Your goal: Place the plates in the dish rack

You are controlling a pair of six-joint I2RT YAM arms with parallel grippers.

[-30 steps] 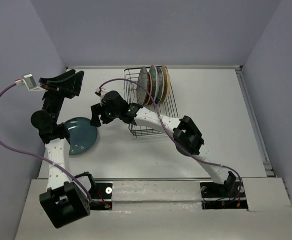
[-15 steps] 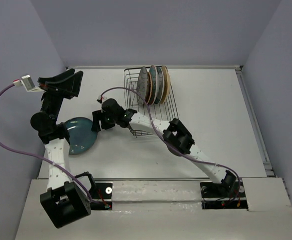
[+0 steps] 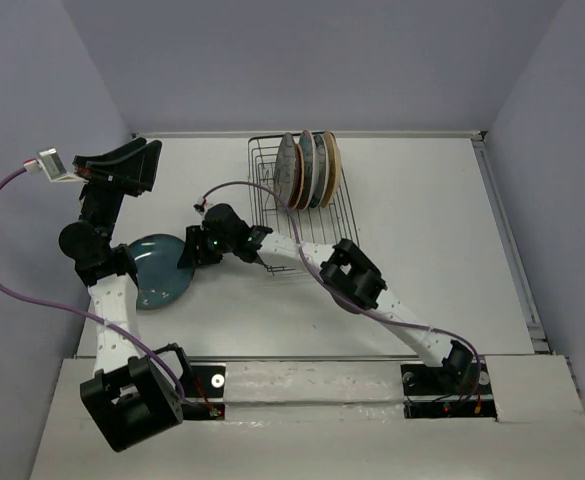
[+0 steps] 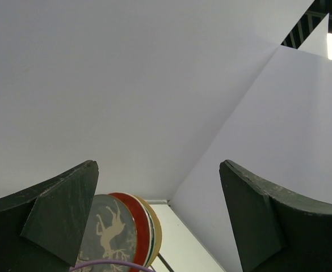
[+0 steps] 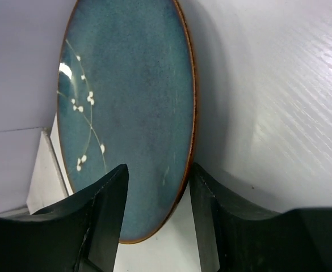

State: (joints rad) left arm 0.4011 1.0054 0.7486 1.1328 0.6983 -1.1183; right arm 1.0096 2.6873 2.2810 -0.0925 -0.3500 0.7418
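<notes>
Straddling the brown rim of the round dark teal plate (image 5: 126,102), the right gripper (image 5: 158,170) stood spread, unclosed; the left gripper (image 4: 157,218) gaped beyond that plate.

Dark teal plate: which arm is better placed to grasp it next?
Right. The right gripper is open at the dark teal plate's rim; the left gripper is raised, open, pointing away from it.

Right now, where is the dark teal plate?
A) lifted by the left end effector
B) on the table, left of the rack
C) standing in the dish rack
B: the dark teal plate lies on the table left of the dish rack, right end effector at its rim.
</notes>
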